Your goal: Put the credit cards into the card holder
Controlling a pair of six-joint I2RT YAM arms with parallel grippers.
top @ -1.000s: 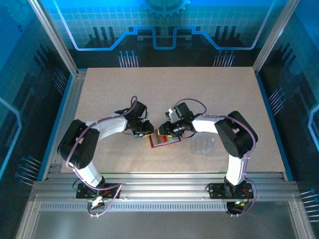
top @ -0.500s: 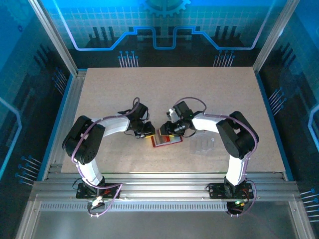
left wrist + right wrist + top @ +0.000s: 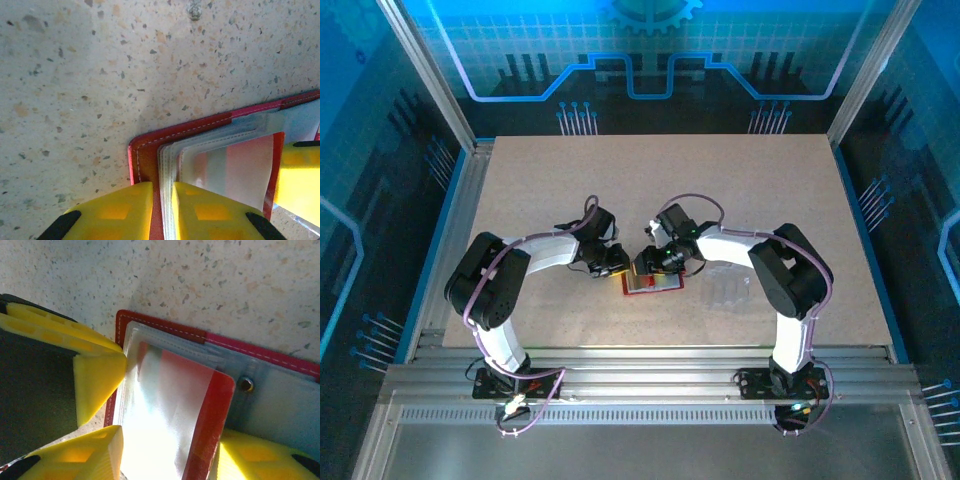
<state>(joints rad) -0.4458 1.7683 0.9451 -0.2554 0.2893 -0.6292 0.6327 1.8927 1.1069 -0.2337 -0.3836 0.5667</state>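
Note:
The red card holder (image 3: 655, 284) lies open on the table between the two arms. My left gripper (image 3: 616, 263) pinches its left edge. In the left wrist view the left gripper (image 3: 162, 202) is shut on the red cover and clear sleeves of the card holder (image 3: 145, 155). A red credit card (image 3: 212, 415) sits mostly inside a glossy pocket of the card holder (image 3: 165, 326), its right strip sticking out. My right gripper (image 3: 170, 440) stands open over that pocket, one finger at each side of the card. The right gripper (image 3: 649, 262) meets the left one above the holder.
A clear plastic bag (image 3: 731, 290) lies just right of the holder. The speckled table (image 3: 720, 190) stretches bare behind both arms. Metal rails (image 3: 640, 365) run along the near edge.
My right gripper has moved slightly left over the holder, closer to the left gripper. The holder has shifted a little left with it. The left gripper keeps its pinch.

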